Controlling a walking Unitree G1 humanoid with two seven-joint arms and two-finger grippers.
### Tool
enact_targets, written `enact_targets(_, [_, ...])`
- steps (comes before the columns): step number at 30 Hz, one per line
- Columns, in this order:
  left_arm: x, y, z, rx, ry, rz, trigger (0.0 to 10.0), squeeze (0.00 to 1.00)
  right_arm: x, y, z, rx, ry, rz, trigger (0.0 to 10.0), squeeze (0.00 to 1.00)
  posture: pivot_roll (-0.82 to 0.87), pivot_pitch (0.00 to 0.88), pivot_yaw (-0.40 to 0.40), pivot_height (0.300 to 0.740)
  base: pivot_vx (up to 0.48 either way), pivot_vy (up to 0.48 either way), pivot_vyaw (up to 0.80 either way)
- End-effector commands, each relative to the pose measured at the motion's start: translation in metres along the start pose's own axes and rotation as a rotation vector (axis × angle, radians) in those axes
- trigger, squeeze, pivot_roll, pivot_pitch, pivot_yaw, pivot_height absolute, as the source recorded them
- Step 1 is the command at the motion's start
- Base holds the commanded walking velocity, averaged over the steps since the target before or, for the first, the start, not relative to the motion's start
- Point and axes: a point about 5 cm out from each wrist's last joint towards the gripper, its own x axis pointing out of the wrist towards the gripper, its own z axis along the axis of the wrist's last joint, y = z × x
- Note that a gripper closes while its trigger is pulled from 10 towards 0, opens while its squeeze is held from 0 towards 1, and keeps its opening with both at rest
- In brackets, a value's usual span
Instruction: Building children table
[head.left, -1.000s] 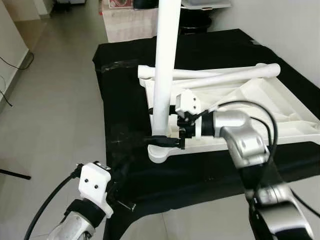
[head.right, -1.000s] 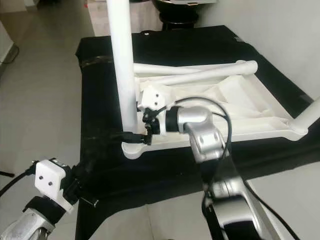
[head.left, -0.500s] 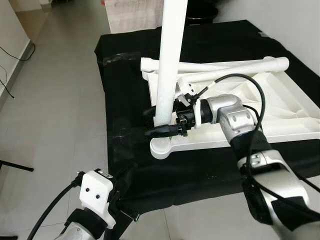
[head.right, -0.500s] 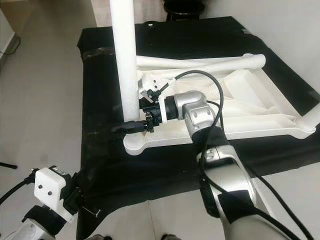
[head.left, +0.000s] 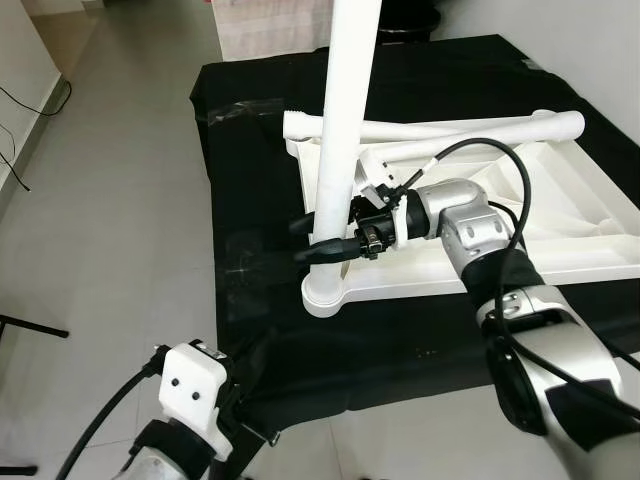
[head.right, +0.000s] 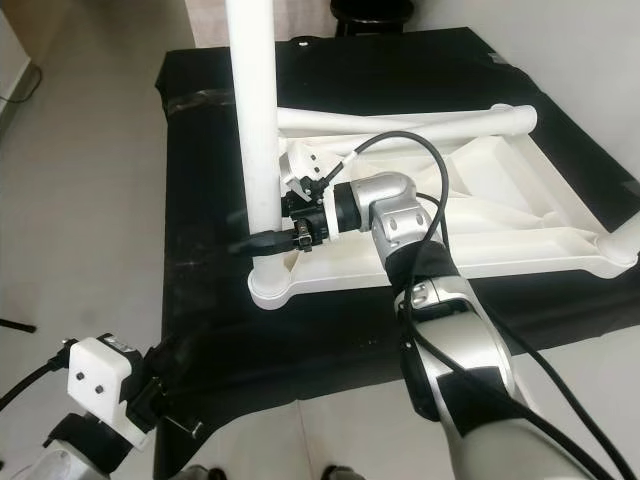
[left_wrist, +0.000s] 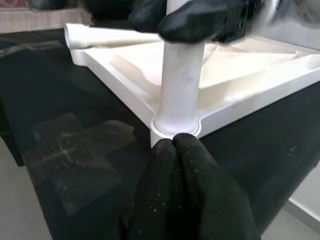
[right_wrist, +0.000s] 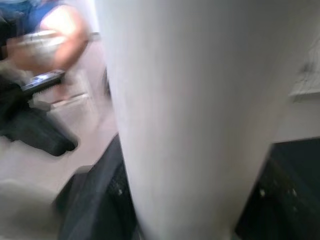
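A white children's tabletop lies upside down on a black cloth. One white leg stands upright in its near-left corner socket. My right gripper is shut on this leg a little above the socket, one black finger on each side. Two more white legs lie across the far side of the tabletop. Another leg rises from the near-right corner. My left gripper is shut on nothing, low in front of the table's near-left edge, pointing at the socket.
The black cloth covers a low platform, with tape patches near its left edge. Tiled floor lies to the left, with a cable and a black stand foot. A blurred person appears beyond the leg.
My right gripper has stayed at about the same height on the leg and its wrist has rolled. The head camera has shifted slightly. The left arm stays low.
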Motion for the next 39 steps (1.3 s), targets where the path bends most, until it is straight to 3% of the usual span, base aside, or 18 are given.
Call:
enact_targets(1, [-0.001, 0.001, -0.004, -0.007, 0.021, -0.003, 10.0, 0.00, 0.002, 0.010, -0.011, 0.071, -0.064, -0.288, 0.0, 0.00, 0.06, 0.194, -0.039, 0.740, 0.000, 0.000, 0.00])
enact_targets(2, [-0.001, 0.001, -0.004, -0.007, 0.021, -0.003, 10.0, 0.00, 0.002, 0.010, -0.011, 0.071, -0.064, -0.288, 0.0, 0.00, 0.06, 0.194, -0.039, 0.740, 0.000, 0.000, 0.00])
enact_targets(3, [0.000, 0.002, -0.004, -0.006, 0.020, -0.004, 10.0, 0.00, 0.007, 0.020, -0.017, 0.104, -0.092, -0.417, 0.0, 0.00, 0.06, 0.193, -0.037, 0.740, 0.000, 0.000, 0.00])
enact_targets(4, [0.000, 0.002, -0.004, -0.006, 0.020, -0.004, 10.0, 0.00, 0.007, 0.020, -0.017, 0.104, -0.092, -0.417, 0.0, 0.00, 0.06, 0.193, -0.037, 0.740, 0.000, 0.000, 0.00])
enact_targets(6, [0.001, 0.006, -0.004, -0.001, 0.018, -0.003, 10.0, 0.00, 0.021, 0.066, -0.050, 0.100, 0.081, -0.832, 0.0, 0.00, 0.04, 0.190, -0.012, 0.740, 0.000, 0.000, 0.00])
enact_targets(7, [0.001, 0.006, -0.004, -0.001, 0.018, -0.003, 10.0, 0.00, 0.021, 0.066, -0.050, 0.100, 0.081, -0.832, 0.0, 0.00, 0.04, 0.190, -0.012, 0.740, 0.000, 0.000, 0.00])
enact_targets(8, [0.003, 0.008, -0.004, 0.001, 0.018, -0.003, 10.0, 0.00, 0.027, 0.080, -0.054, 0.095, 0.104, -0.906, 0.0, 0.00, 0.04, 0.184, -0.002, 0.740, 0.000, 0.000, 0.00])
enact_targets(10, [0.003, 0.008, -0.004, 0.001, 0.018, -0.003, 10.0, 0.00, 0.027, 0.080, -0.054, 0.095, 0.104, -0.906, 0.0, 0.00, 0.04, 0.184, -0.002, 0.740, 0.000, 0.000, 0.00])
enact_targets(11, [0.004, 0.010, -0.006, 0.004, 0.020, -0.006, 10.0, 0.00, 0.035, 0.083, -0.054, 0.076, 0.105, -0.894, 0.0, 0.00, 0.02, 0.164, 0.006, 0.740, 0.000, 0.000, 0.00])
enact_targets(14, [0.009, 0.014, -0.009, 0.006, 0.022, -0.010, 10.0, 0.00, 0.045, 0.072, -0.053, 0.058, 0.079, -0.823, 0.0, 0.00, 0.05, 0.131, -0.006, 0.740, 0.000, 0.000, 0.00])
enact_targets(20, [0.011, 0.019, -0.010, 0.025, 0.013, 0.024, 10.0, 0.00, 0.050, 0.071, -0.047, 0.070, 0.090, -0.787, 0.4, 0.00, 0.04, 0.123, 0.000, 0.740, 0.000, 0.000, 0.00])
enact_targets(21, [0.012, 0.020, -0.010, 0.026, 0.011, 0.028, 10.0, 0.00, 0.049, 0.072, -0.043, 0.076, 0.100, -0.769, 10.0, 0.00, 0.04, 0.124, 0.000, 0.740, 0.000, 0.000, 0.00])
enact_targets(22, [0.012, 0.020, -0.010, 0.025, 0.011, 0.026, 10.0, 0.00, 0.048, 0.070, -0.039, 0.079, 0.102, -0.749, 10.0, 0.00, 0.04, 0.123, -0.001, 0.740, 0.000, 0.000, 0.00])
enact_targets(23, [0.013, 0.020, -0.010, 0.021, 0.011, 0.020, 10.0, 0.00, 0.046, 0.067, -0.033, 0.075, 0.097, -0.724, 10.0, 0.32, 0.03, 0.125, -0.002, 0.740, 0.000, 0.000, 0.00])
enact_targets(25, [0.013, 0.020, -0.010, 0.021, 0.011, 0.020, 10.0, 0.00, 0.046, 0.067, -0.033, 0.075, 0.097, -0.724, 10.0, 0.32, 0.03, 0.125, -0.002, 0.740, 0.000, 0.000, 0.00])
enact_targets(26, [0.013, 0.019, -0.010, 0.018, 0.011, 0.015, 10.0, 0.00, 0.044, 0.062, -0.026, 0.094, 0.057, -0.696, 10.0, 1.00, 0.04, 0.125, -0.006, 0.740, 0.000, 0.000, 0.00])
enact_targets(32, [0.012, 0.018, -0.009, 0.018, 0.010, 0.018, 10.0, 0.00, 0.035, 0.049, -0.011, 0.116, -0.046, -0.621, 10.0, 1.00, 0.07, 0.129, -0.017, 0.740, 0.000, 0.000, 0.00])
enact_targets(39, [0.011, 0.019, -0.011, 0.040, 0.029, 0.028, 10.0, 0.00, 0.021, 0.054, -0.020, 0.129, -0.047, -0.598, 10.0, 1.00, 0.06, 0.119, -0.017, 0.740, 0.000, 0.000, 0.00])
